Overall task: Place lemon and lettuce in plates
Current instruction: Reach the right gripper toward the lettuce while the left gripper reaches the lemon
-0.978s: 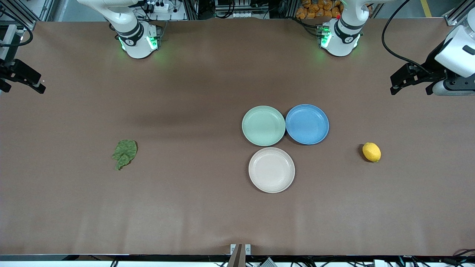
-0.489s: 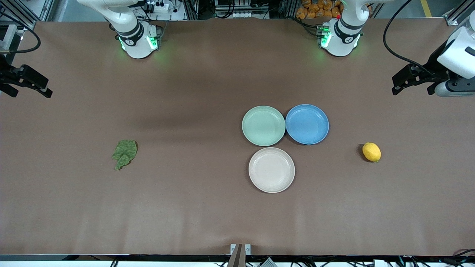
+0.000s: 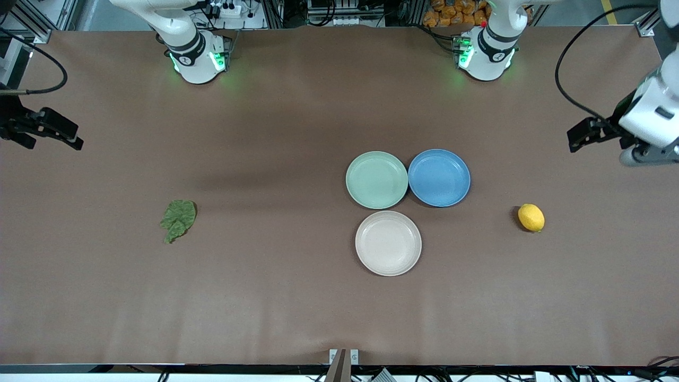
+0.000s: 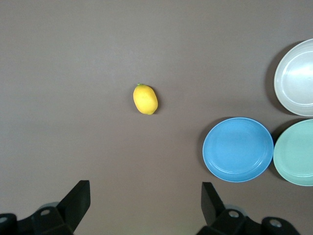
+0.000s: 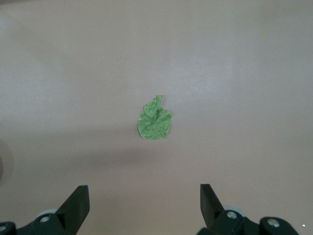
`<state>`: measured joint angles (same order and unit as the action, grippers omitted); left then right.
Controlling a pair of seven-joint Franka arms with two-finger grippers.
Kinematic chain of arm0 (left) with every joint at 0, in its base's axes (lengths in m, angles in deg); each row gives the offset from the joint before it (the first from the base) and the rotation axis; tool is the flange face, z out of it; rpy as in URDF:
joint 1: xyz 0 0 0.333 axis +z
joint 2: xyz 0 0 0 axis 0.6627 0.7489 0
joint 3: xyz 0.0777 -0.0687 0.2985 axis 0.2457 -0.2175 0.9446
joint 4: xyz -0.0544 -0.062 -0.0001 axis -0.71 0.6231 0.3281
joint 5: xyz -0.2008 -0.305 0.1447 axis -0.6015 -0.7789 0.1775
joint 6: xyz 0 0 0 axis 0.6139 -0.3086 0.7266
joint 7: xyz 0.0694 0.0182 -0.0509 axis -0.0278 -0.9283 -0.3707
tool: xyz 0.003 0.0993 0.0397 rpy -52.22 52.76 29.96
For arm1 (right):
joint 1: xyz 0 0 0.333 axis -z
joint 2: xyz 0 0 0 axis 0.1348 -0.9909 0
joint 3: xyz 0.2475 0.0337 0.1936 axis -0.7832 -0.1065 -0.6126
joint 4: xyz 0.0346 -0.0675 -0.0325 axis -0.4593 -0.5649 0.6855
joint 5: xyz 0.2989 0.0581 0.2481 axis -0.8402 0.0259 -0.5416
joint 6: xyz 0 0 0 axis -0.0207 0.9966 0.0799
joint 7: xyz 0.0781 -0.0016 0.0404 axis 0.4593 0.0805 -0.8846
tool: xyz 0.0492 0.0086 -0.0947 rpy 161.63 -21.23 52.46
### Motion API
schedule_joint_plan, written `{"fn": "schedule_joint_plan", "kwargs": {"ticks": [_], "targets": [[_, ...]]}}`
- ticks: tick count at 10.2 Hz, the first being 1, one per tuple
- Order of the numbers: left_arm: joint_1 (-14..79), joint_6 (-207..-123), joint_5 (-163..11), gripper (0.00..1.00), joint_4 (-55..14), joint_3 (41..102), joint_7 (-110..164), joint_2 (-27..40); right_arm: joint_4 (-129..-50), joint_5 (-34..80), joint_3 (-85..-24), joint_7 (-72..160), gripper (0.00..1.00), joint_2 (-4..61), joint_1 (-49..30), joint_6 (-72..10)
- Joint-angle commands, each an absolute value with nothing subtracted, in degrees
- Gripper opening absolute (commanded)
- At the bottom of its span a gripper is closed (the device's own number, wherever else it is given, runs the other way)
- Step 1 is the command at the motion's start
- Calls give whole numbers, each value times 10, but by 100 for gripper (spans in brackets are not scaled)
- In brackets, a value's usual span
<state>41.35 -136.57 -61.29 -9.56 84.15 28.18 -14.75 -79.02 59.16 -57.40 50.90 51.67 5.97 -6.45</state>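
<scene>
The yellow lemon (image 3: 531, 217) lies on the table toward the left arm's end; the left wrist view shows it too (image 4: 145, 99). The dark-green lettuce (image 3: 178, 219) lies flat toward the right arm's end, also in the right wrist view (image 5: 155, 120). The mint green plate (image 3: 376, 180) and the beige plate (image 3: 388, 243) sit mid-table, both bare. My left gripper (image 3: 575, 142) is open and empty, high over the table's edge at its arm's end. My right gripper (image 3: 71, 139) is open and empty, high over its own end.
A blue plate (image 3: 439, 177) touches the mint green plate on the side toward the left arm's end. The two robot bases (image 3: 199, 53) stand along the table's edge farthest from the front camera. Brown table surface surrounds everything.
Both grippers have moved a little toward the front camera, the right one also inward over the table. The lemon, lettuce and plates have not moved.
</scene>
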Motion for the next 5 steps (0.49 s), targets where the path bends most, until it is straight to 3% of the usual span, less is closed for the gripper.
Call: {"fn": "schedule_joint_plan", "kwargs": {"ticks": [1, 5], "targets": [[430, -1362, -609, 100, -91, 840, 279, -127, -794, 589, -570, 517, 100, 500, 52, -67], [447, -1363, -609, 100, -93, 840, 301, -85, -901, 590, -570, 516, 100, 411, 58, -203]]}}
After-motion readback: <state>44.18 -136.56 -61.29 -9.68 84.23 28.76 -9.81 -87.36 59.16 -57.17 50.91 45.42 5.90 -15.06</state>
